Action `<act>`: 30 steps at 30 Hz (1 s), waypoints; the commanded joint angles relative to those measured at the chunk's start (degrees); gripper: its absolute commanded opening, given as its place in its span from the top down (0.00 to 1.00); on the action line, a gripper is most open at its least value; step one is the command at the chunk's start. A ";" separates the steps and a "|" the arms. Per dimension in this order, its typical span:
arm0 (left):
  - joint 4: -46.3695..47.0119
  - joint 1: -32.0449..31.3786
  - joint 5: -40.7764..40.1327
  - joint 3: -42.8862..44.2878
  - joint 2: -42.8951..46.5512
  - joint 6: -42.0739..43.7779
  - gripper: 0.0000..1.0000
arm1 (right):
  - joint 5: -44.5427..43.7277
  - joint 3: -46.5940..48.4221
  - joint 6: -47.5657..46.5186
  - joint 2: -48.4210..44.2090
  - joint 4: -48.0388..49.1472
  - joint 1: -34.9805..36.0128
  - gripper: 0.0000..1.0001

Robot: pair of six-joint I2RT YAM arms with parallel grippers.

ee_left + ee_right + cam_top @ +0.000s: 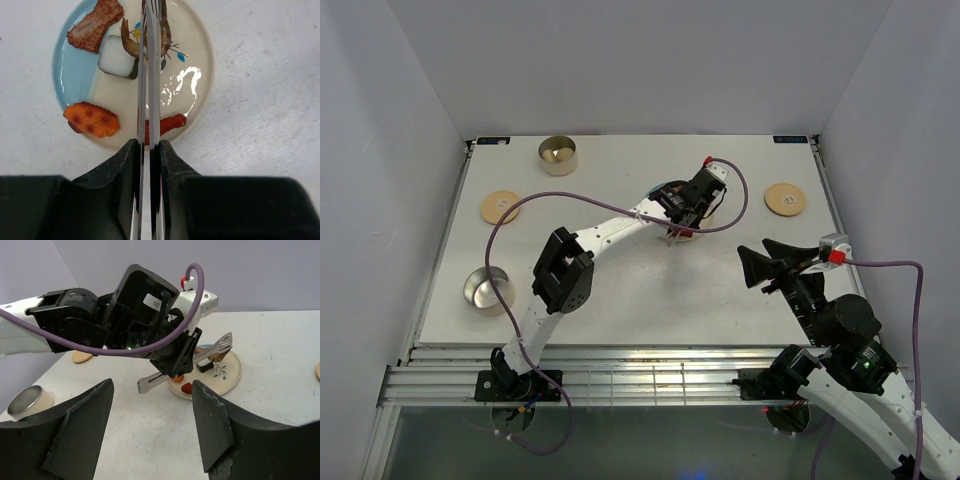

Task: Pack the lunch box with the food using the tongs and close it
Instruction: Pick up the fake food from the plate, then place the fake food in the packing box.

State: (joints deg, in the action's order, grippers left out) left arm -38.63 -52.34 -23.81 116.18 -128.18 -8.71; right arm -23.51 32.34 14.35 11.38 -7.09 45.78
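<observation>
Left gripper (pixel 149 146): clamped narrow on the tongs (pixel 150 75), pressing their 2 arms so the tips pinched 1 brown piece (pixel 129 44) over the plate (pixel 202 55).
Right gripper (pixel 757 262): jaws wide, holding nothing, set aside at the right, probably to stay clear.
Food: 5 pieces, all at the plate.
Lunch box: 2 tins, far tin (pixel 557 153) and near tin (pixel 488 290), uncovered for filling.
Lids: 2, left lid (pixel 500 207) and right lid (pixel 785 199), flat on the table (pixel 620 290).

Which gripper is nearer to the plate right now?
Left. The left gripper, clamped on the tongs, hangs over the plate; the right gripper hovers open off to the plate's right, well apart from it.
</observation>
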 commanded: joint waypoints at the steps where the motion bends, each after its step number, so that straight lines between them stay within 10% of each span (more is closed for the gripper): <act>1: -0.13 0.22 -2.46 -0.08 7.33 -0.96 0.94 | -1.01 -0.17 -0.37 0.49 2.87 0.19 0.30; 11: -1.97 3.28 -13.45 1.50 9.79 0.45 0.97 | -1.02 -0.17 -0.37 0.49 2.87 0.10 0.30; 30: 0.83 37.55 -1.25 2.83 11.82 -3.24 0.97 | -0.84 -0.17 -0.46 0.40 2.70 0.19 0.30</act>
State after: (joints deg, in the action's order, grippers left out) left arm -39.97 -16.88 -29.08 116.99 -118.74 -10.81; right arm -23.64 32.34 14.35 11.81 -7.09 45.78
